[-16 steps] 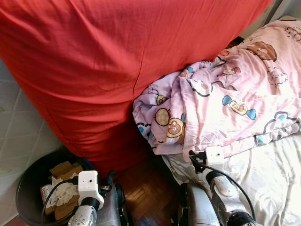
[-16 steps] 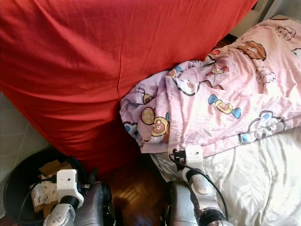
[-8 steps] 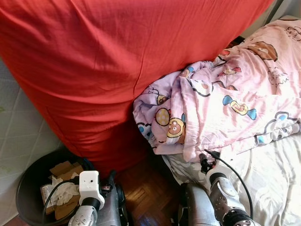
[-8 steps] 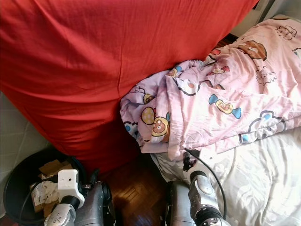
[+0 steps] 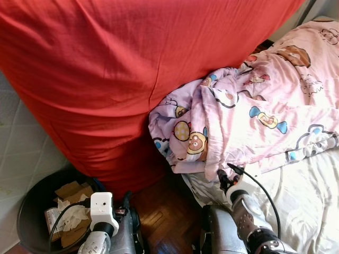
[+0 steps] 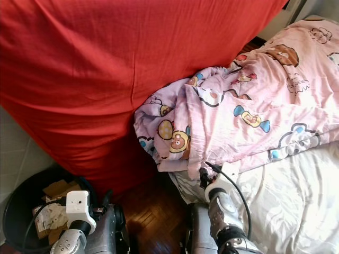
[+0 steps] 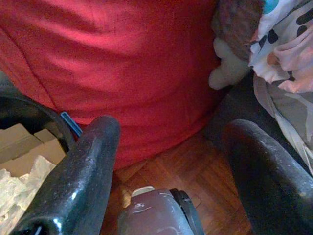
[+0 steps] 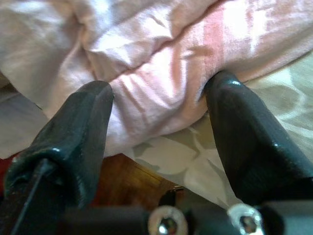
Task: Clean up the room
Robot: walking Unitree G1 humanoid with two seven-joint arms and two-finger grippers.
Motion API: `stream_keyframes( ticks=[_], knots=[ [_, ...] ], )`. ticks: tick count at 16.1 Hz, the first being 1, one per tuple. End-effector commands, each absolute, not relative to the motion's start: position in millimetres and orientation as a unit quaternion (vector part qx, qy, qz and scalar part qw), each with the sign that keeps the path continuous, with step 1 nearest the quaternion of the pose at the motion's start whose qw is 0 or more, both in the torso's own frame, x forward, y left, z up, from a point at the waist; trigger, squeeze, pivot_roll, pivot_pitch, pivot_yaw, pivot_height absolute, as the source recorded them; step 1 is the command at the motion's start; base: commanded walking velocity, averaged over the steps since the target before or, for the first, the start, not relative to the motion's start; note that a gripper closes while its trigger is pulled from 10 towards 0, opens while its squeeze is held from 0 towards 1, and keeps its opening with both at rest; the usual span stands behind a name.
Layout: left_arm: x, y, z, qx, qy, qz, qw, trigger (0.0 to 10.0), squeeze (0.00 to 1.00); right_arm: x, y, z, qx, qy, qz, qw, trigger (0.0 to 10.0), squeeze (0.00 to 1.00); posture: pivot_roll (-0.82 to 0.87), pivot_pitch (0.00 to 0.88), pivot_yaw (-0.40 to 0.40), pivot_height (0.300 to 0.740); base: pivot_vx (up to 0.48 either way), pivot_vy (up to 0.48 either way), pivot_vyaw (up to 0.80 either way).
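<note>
The right gripper [image 8: 159,122] is seen with jaws wide at the blanket [image 5: 265,111] hem, lower centre of the frame. A thin fold may be pinched and slip. The pink cartoon-print blanket lies crumpled on the bed [image 5: 312,196], right of frame. The left gripper [image 7: 171,161], jaws wide, hangs idle, lower left.

We see matt red cloth [image 5: 132,69] upper left; soft, creased pink printed quilt [image 5: 265,111] right; white sheet [image 5: 307,201]; glossy dark wood floor [image 5: 164,217]; black plastic bin [image 5: 32,206], cardboard, crumpled paper inside.
</note>
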State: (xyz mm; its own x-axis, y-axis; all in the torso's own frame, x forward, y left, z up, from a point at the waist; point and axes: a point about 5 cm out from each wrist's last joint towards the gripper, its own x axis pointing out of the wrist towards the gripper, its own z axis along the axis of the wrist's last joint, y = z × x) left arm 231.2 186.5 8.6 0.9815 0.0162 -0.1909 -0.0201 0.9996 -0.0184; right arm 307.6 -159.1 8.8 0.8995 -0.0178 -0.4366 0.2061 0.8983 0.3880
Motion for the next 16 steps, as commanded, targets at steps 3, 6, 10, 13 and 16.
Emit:
stream_keyframes(
  ticks=[3, 6, 10, 13, 16],
  knots=[
    [220.9, 186.3, -1.9, -0.011, 0.121, 0.012, 0.993, 10.0, 0.00, 301.3, -153.1, -0.3, 0.221, 0.247, -0.050, 0.942, 10.0, 0.00, 0.02, 0.230, -0.026, 0.584, 0.000, 0.000, 0.00],
    [219.1, 186.4, -2.5, -0.011, 0.122, 0.013, 0.992, 10.0, 0.00, 296.9, -153.5, -5.0, 0.214, 0.257, -0.051, 0.941, 8.2, 0.00, 0.02, 0.236, -0.026, 0.584, 0.000, 0.000, 0.00],
    [212.2, 183.9, -3.5, -0.011, 0.123, 0.010, 0.992, 10.0, 0.00, 291.4, -159.1, -9.5, 0.211, 0.258, -0.064, 0.941, 10.0, 0.00, 0.02, 0.260, -0.026, 0.584, 0.000, 0.000, 0.00],
    [207.9, 182.9, -2.6, -0.004, 0.124, 0.003, 0.992, 10.0, 0.00, 293.6, -161.0, -6.4, 0.217, 0.243, -0.068, 0.943, 10.0, 0.00, 0.03, 0.280, -0.021, 0.584, 0.000, 0.000, 0.00],
    [202.2, 183.5, -1.6, 0.001, 0.125, 0.001, 0.992, 10.0, 0.00, 301.6, -160.9, 4.0, 0.240, 0.202, -0.064, 0.947, 10.0, 0.00, 0.04, 0.296, -0.016, 0.584, 0.000, 0.000, 0.00]
  ],
)
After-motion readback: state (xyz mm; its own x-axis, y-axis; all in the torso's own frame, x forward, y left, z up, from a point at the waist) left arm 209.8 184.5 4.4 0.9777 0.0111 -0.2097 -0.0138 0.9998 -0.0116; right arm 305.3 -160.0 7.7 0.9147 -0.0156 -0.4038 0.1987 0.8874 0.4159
